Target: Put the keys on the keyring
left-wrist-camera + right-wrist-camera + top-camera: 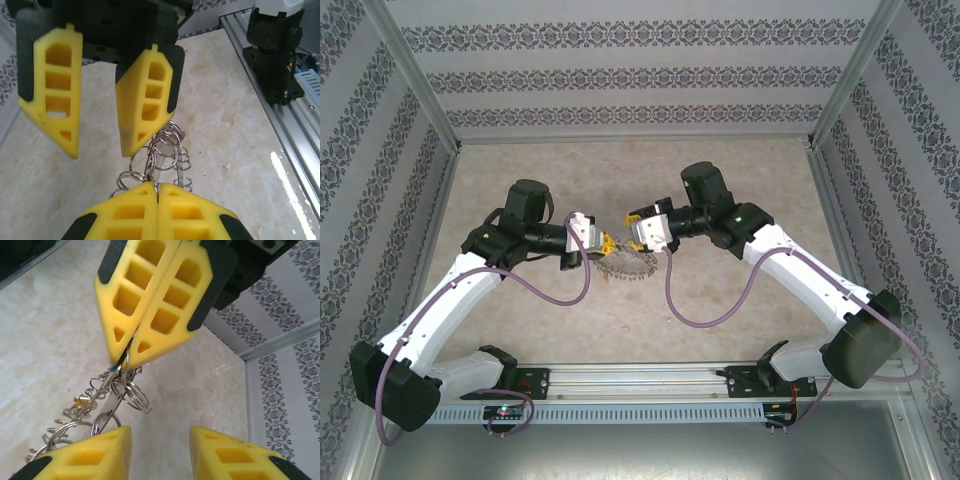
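Observation:
The keyring (625, 268), a grey ring fringed with wire loops, hangs between my two grippers well above the marble table (720, 180). My left gripper (157, 186) is shut on one of its wires, and the loops (167, 145) fan out beyond its tips. A small blue bit (114, 368), seemingly the blue key's head, shows right at that pinch. A yellow key head (82, 401) sits lower among the loops, beside a flat metal blade (102, 412). My right gripper (157, 435) faces the left one and stands open; one finger (100, 452) is beside a loop and nothing lies between the fingers.
The aluminium base rail (295, 130) with a black arm mount (272, 55) runs along the table's near edge. Patterned walls (620, 70) enclose the table on three sides. Both arms' purple cables (710, 310) hang over the near part of the table.

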{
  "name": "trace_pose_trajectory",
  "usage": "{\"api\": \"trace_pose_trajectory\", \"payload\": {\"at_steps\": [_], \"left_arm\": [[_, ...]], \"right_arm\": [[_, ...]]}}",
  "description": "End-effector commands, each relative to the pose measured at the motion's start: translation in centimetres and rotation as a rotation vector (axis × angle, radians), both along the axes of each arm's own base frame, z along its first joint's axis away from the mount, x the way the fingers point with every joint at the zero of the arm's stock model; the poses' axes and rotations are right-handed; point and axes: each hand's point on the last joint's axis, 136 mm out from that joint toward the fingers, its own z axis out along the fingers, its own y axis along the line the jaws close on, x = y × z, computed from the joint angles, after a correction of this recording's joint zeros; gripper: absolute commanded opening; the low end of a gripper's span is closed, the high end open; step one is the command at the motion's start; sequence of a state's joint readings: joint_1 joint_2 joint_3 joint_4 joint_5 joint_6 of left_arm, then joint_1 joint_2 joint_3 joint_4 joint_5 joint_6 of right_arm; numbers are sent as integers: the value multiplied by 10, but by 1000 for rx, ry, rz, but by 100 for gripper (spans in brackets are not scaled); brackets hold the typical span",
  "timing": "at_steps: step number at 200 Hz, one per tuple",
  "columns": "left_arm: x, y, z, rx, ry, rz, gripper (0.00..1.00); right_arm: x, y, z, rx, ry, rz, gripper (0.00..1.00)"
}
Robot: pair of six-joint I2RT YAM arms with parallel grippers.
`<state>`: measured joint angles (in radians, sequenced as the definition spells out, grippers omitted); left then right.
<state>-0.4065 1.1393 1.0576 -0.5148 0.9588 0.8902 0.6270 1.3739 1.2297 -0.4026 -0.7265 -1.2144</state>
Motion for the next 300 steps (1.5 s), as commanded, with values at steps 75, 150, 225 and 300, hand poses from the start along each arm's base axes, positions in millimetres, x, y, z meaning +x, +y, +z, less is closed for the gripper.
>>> {"api": "trace_pose_trajectory", "payload": {"at_steps": [75,150,225,300], "left_arm": [[-19,-10,17,-52,-17,-147,0],[-20,-11,15,-32,-7,-153,0],[-16,-5,10,11,-22,-88,0],[-15,23,-26,191,-62,35,0]], "right_arm": [[-39,6,-1,-65,6,149,30],[-42,12,-6,-93,53,150,19],[-32,6,5,-34,233,60,0],[-30,-4,15,55,394,-35,0]]}}
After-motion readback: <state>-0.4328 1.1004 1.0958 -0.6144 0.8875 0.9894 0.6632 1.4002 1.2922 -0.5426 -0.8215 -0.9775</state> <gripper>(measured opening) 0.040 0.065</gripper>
